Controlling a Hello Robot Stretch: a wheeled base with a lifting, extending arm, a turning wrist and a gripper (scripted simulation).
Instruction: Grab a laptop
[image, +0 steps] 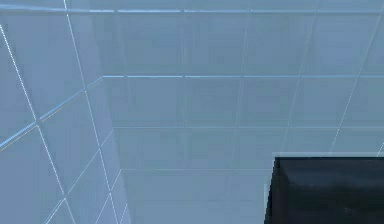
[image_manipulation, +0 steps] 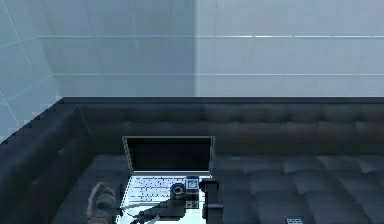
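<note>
Our gripper (image_manipulation: 136, 213) at a laptop (image_manipulation: 168, 158).
It lies at twelve o'clock from the fingers (image_manipulation: 149, 211); we cannot tell whether they hold anything.

Arm (image_manipulation: 213, 211) extended, jaws angled down-left

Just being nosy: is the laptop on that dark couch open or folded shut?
Open. The laptop has its dark screen standing up behind the pale keyboard lying on the couch.

Open laptop (image_manipulation: 168, 168) on dark sofa (image_manipulation: 300, 150)
</note>
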